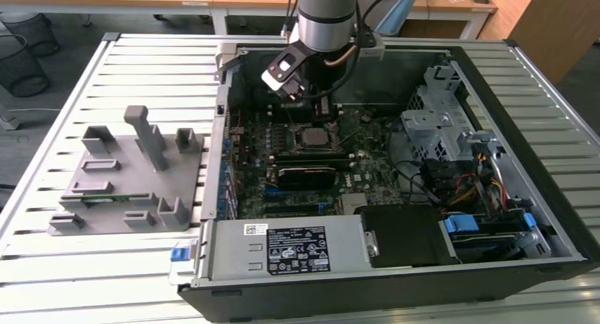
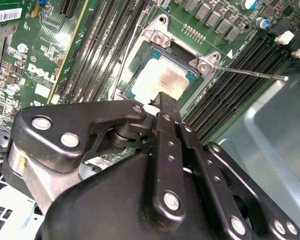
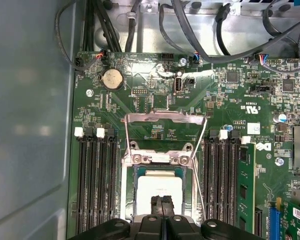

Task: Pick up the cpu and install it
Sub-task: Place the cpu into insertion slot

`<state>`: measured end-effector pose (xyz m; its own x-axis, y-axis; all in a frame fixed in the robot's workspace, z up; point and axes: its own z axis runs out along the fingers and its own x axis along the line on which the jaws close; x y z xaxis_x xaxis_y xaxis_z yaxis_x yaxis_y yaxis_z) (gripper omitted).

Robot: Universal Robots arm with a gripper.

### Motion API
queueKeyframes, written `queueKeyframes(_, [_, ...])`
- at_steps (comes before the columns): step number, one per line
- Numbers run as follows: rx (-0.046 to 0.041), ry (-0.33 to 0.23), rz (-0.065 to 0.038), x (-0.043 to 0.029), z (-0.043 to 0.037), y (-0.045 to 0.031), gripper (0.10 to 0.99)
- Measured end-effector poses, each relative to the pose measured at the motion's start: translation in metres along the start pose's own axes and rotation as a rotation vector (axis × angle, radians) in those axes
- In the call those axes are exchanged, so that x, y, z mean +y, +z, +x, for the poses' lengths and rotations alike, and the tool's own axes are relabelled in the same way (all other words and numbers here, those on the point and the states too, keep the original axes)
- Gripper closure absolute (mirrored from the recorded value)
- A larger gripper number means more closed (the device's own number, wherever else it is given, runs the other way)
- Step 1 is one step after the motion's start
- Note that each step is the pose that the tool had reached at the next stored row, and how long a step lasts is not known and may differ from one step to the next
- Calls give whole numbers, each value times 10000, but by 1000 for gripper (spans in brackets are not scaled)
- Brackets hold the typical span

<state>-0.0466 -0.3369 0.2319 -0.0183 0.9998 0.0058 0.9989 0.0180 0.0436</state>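
One cpu [image 3: 159, 186] lying flat in socket [image 3: 190, 192]; load frame [image 3: 165, 118] raised, unlatched. Gripper [image 3: 162, 201] fingertips pressed together, empty, directly over chip. Placement judged done; clamping not yet.

I record in the exterior view: grey plastic fixture [image 1: 131, 176] at left centre on the slatted table [image 1: 150, 64]. Open computer case [image 1: 394, 292] fills the centre and right, power supply [image 1: 281, 240] along its lower edge. Wire mesh bins [image 1: 24, 64] stand upper left.
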Motion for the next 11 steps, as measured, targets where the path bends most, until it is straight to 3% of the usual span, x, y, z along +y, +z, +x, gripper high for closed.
queueKeyframes(8, [0, 0, -1, 6, 1, -124, 980])
queueKeyframes(11, [27, -1, -3, 6, -10, -135, 980])
